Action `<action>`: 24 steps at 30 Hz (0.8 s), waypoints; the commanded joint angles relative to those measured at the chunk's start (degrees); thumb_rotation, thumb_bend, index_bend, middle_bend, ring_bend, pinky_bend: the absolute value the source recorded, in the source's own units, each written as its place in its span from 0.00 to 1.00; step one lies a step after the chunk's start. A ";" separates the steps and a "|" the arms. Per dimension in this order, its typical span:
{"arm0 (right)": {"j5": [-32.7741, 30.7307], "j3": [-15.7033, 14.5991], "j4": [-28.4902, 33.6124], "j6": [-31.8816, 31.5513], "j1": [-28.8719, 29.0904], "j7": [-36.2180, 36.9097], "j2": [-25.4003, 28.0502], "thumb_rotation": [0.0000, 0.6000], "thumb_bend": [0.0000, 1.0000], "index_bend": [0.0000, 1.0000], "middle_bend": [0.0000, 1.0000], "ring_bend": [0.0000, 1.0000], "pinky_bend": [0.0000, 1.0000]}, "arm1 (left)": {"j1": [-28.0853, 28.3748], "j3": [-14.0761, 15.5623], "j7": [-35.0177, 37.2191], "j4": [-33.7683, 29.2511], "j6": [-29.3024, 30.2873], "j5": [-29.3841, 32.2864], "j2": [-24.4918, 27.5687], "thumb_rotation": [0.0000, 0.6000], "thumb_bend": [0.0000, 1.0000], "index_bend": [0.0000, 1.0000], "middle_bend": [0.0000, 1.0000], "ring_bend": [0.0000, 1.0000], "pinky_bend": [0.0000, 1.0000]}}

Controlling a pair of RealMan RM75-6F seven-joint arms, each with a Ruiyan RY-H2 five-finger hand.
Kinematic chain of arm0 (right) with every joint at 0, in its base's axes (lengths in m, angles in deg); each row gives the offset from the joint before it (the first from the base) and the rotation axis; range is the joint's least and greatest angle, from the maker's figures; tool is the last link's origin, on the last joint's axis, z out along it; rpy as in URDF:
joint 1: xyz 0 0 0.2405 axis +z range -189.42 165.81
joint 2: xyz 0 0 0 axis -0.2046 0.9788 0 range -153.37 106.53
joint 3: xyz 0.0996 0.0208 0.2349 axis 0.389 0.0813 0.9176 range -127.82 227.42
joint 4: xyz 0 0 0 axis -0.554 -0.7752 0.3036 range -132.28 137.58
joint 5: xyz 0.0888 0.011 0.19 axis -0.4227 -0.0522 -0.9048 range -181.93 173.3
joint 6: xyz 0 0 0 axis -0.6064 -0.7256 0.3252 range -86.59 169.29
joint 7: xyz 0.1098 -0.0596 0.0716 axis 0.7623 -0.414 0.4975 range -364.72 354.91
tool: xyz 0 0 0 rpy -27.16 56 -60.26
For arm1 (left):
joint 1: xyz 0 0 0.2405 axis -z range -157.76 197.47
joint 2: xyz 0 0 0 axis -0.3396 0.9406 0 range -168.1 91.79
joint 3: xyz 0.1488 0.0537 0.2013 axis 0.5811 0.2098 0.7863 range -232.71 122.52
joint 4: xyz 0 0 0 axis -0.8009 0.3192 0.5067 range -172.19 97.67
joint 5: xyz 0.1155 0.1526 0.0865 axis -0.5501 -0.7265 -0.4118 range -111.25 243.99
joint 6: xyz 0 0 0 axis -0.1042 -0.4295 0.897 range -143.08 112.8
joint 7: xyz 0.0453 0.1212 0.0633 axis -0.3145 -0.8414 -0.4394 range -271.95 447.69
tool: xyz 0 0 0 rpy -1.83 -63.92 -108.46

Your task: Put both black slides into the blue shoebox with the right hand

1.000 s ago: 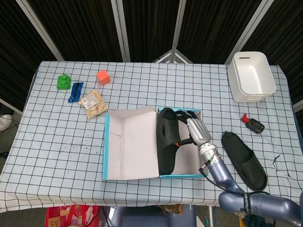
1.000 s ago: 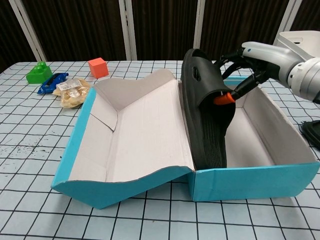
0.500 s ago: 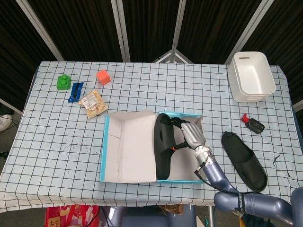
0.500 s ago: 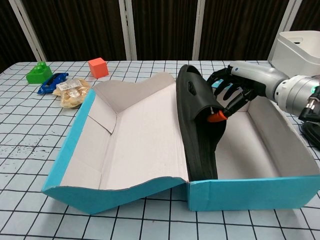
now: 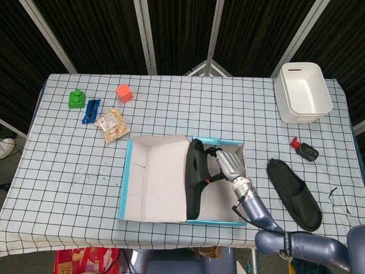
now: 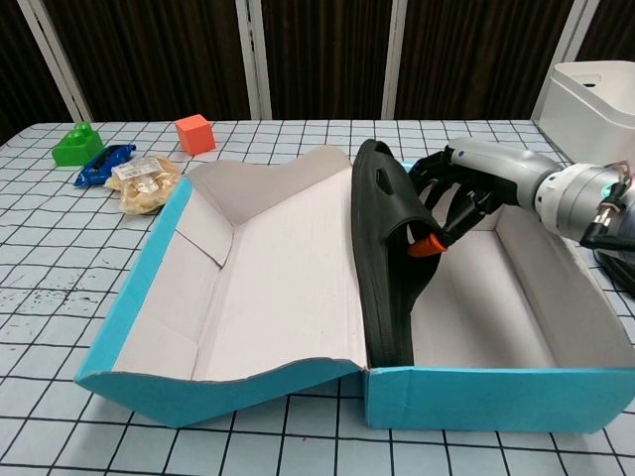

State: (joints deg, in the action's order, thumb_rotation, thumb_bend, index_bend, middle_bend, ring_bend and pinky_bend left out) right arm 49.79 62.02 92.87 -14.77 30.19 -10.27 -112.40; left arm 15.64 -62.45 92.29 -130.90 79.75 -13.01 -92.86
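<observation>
The blue shoebox [image 5: 128, 171] [image 6: 476, 397] lies open at the table's front middle, its lid flap folded out to the left. One black slide [image 5: 194, 177] [image 6: 382, 268] stands on its edge inside the box, against the left side by the lid hinge. My right hand [image 5: 228, 162] [image 6: 466, 183] reaches into the box from the right and grips this slide at its strap, fingers curled around it. The second black slide [image 5: 293, 194] lies flat on the table to the right of the box. The left hand shows in neither view.
A white bin [image 5: 302, 91] [image 6: 595, 94] stands at the back right, a small red and black object [image 5: 304, 149] in front of it. At the back left are an orange cube [image 5: 124, 92], a green block [image 5: 76, 99], a blue item [image 5: 90, 110] and a snack bag [image 5: 112, 124].
The right hand has sunk lower into the box with the slide, which now stands more upright against the left side. The shoebox has shifted a little toward the front.
</observation>
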 commanded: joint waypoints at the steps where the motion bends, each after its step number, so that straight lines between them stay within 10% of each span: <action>1: -0.47 -0.27 -0.18 0.68 -0.07 -0.44 -0.12 1.00 0.20 0.60 0.35 0.32 0.42 | 0.02 -0.01 -0.05 0.00 -0.02 0.02 0.00 1.00 0.37 0.01 0.00 0.00 0.03; 24: 5.34 -3.49 -7.41 -2.61 0.12 -11.18 -4.38 1.00 0.21 0.60 0.35 0.32 0.42 | 0.01 0.02 -0.18 -0.06 0.08 -0.06 -0.04 1.00 0.37 0.01 0.00 0.00 0.03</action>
State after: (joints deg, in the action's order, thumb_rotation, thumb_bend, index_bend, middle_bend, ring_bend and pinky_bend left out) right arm 54.62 58.84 86.04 -16.96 30.15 -20.31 -116.42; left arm 15.66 -62.43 92.11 -130.97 79.83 -13.07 -92.90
